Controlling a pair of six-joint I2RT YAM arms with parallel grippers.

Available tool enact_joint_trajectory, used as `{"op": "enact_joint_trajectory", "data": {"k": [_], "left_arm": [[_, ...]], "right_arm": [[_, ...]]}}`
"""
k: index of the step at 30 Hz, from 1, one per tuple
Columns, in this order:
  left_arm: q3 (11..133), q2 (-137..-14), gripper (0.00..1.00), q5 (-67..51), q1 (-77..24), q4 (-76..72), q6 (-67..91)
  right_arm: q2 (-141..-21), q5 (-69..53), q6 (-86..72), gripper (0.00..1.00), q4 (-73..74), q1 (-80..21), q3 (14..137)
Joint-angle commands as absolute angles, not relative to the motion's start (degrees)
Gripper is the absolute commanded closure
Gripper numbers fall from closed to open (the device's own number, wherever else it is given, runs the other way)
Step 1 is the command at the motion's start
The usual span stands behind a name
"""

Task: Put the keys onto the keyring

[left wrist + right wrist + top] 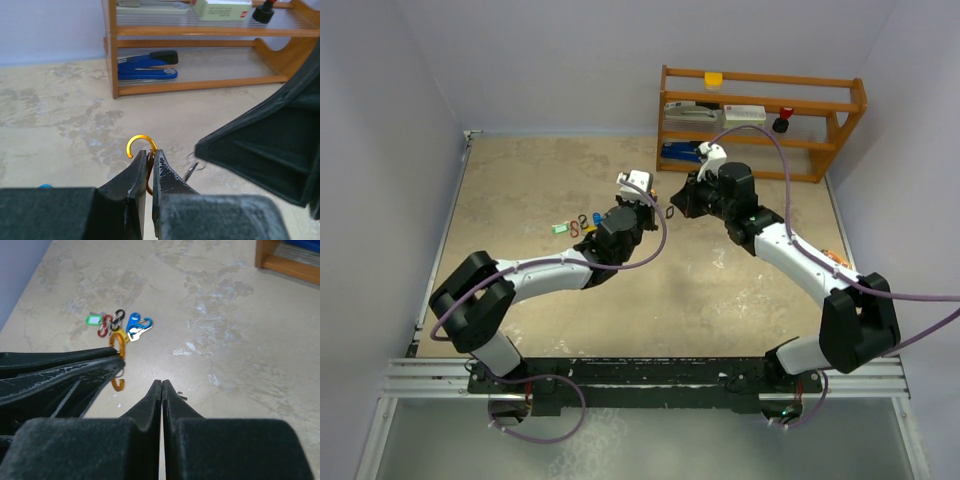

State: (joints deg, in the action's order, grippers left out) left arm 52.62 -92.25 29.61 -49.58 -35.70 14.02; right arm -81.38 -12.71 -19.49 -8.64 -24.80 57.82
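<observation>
My left gripper [151,152] is shut on an orange S-shaped hook [137,140], whose top curl sticks up above the fingertips. Facing it tip to tip, my right gripper [162,382] is shut, with a thin metal keyring [193,167] hanging from its tip. In the top view the two grippers [645,205] [682,205] meet above the middle of the table. The keys [134,325], small green, blue, yellow and white tags, lie in a cluster on the table to the left, mixed with a red and a black hook.
A wooden shelf rack [760,110] stands at the back right. It holds a blue stapler [147,67], a white box [222,7] and small items. Walls close in the table at the left, back and right.
</observation>
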Motion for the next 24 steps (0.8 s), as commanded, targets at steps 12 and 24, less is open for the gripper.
{"op": "enact_joint_trajectory", "data": {"k": [12, 24], "left_arm": [[52.02, -94.12, 1.0, 23.79, -49.65, -44.0, 12.6], [52.31, -94.07, 1.0, 24.87, -49.66, -43.34, 11.7]], "right_arm": [[-80.71, -14.15, -20.24, 1.0, -11.62, -28.1, 60.37], [-80.09, -14.0, -19.96, 1.0, -11.35, -28.3, 60.38]]}}
